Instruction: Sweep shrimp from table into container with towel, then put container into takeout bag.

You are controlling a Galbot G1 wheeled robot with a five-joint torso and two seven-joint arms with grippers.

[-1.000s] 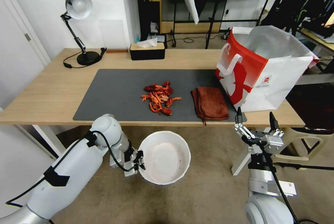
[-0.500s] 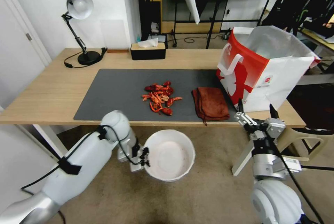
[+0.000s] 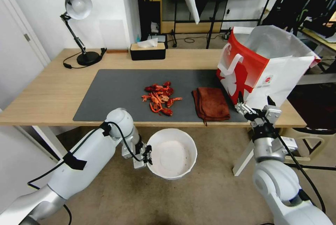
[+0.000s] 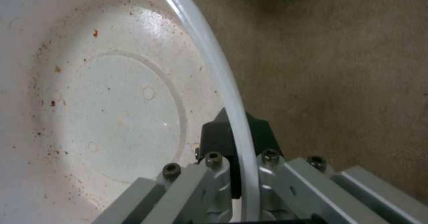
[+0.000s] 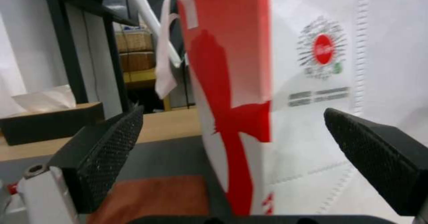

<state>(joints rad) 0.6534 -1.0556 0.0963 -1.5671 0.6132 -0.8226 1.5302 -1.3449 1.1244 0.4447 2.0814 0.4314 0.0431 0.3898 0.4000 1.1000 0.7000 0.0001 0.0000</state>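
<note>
Below the near edge of the table (image 3: 42, 102), on my left, my left gripper (image 3: 147, 153) is clamped on the rim of the one white container (image 3: 172, 153), one finger inside the wall and one outside; the bowl hangs over the carpet, level with its mouth up, just in front of the table edge, and its inside carries only small reddish specks. On the tabletop a black desk lamp (image 3: 78, 25) stands at the far left and a black tissue box (image 3: 147, 50) sits at the far edge, both off the dark grey mat (image 3: 115, 92). Near the mat's middle lies a single pile of red shrimp (image 3: 160, 98), too tangled for me to count. Just right of it rests one rust-brown towel (image 3: 211, 103), folded flat, apart from the pile. Right again, my right gripper (image 3: 254, 105) is raised at the table's front edge, its two black fingers (image 5: 109, 150) spread wide and holding nothing, pointing at the one red and white takeout bag (image 3: 266, 67), which stands upright and open at the right end, beside the towel. Dark metal shelving stands in the room behind.
</note>
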